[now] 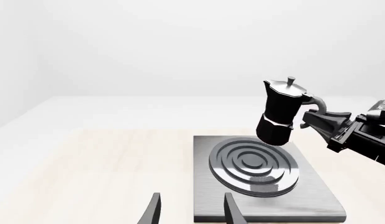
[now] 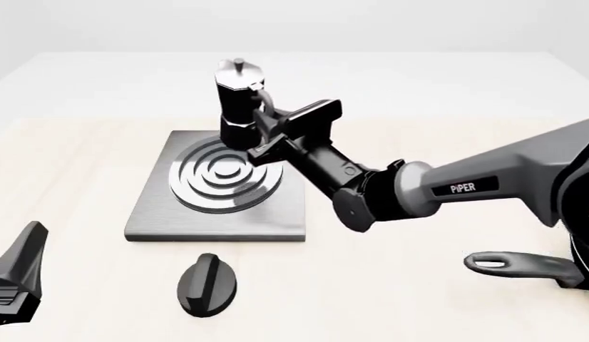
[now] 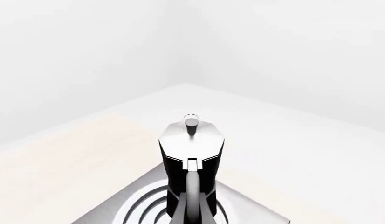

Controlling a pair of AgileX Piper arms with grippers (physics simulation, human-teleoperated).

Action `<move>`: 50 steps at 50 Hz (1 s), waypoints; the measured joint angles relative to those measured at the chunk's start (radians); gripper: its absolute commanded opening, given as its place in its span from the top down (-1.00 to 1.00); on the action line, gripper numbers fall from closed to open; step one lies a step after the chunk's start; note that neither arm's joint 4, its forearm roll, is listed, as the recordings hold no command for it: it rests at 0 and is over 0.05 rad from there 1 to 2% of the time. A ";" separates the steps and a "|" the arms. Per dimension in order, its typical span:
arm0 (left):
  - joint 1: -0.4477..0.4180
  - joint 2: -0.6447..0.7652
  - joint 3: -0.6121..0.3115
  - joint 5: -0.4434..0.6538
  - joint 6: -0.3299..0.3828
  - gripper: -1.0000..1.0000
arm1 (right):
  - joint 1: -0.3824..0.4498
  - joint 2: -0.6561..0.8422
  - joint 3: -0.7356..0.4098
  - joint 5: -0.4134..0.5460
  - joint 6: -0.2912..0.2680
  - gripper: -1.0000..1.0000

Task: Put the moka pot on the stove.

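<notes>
The moka pot (image 2: 238, 100), black with a silver lid and knob, hangs slightly tilted over the far part of the stove's burner rings (image 2: 218, 174). My right gripper (image 2: 266, 121) is shut on its curved handle. The stove (image 2: 152, 221) is a flat grey slab. In the left wrist view the moka pot (image 1: 279, 114) hovers at the rings' far edge (image 1: 253, 165), held by the right gripper (image 1: 313, 115). In the right wrist view the pot (image 3: 191, 154) stands above the stove (image 3: 112, 205). My left gripper (image 1: 192, 212) is open and empty, near the slab's near edge.
A black oval dial knob (image 2: 207, 283) lies on the table in front of the stove. A dark pan handle (image 2: 513, 262) shows at the right near edge. The left arm (image 2: 14, 281) sits at the lower left corner.
</notes>
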 measured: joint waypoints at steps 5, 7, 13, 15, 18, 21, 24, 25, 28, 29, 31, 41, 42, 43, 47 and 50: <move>0.000 0.000 0.000 0.000 0.000 -1.00 | 0.004 0.018 -0.014 0.001 0.005 1.00; 0.000 0.000 0.000 0.000 0.000 -1.00 | 0.006 0.025 -0.018 0.002 0.007 1.00; 0.000 0.000 0.000 0.000 0.000 -1.00 | 0.013 0.045 -0.029 0.004 0.013 1.00; 0.000 0.000 0.000 0.000 0.000 -1.00 | 0.015 0.051 -0.031 0.005 0.015 1.00; 0.000 0.000 0.000 0.000 0.000 -1.00 | 0.018 0.060 -0.035 0.006 0.018 1.00; 0.000 0.000 0.000 0.000 0.000 -1.00 | 0.020 0.069 -0.039 0.006 0.020 1.00; 0.000 0.000 0.000 0.000 0.000 -1.00 | 0.022 0.078 -0.043 0.007 0.023 1.00; 0.000 0.000 0.000 0.000 0.000 -1.00 | 0.022 0.081 -0.044 0.008 0.024 1.00; 0.000 0.000 0.000 0.000 0.000 -1.00 | 0.024 0.088 -0.048 0.009 0.026 1.00; 0.000 0.000 0.000 0.000 0.000 -1.00 | 0.025 0.091 -0.049 0.009 0.027 1.00; 0.000 0.000 0.000 0.000 0.000 -1.00 | 0.026 0.095 -0.051 0.010 0.029 1.00; 0.000 0.000 0.000 0.000 0.000 -1.00 | 0.032 0.119 -0.058 0.007 0.040 1.00; 0.000 0.000 0.000 0.000 0.000 -1.00 | 0.033 0.121 -0.059 0.006 0.041 1.00; 0.000 0.000 0.000 0.000 0.000 -1.00 | 0.034 0.123 -0.059 0.006 0.041 1.00; 0.000 0.000 0.000 0.000 0.000 -1.00 | 0.036 0.131 -0.061 0.006 0.044 1.00; 0.000 0.000 0.000 0.000 0.000 -1.00 | 0.036 0.136 -0.063 0.006 0.047 1.00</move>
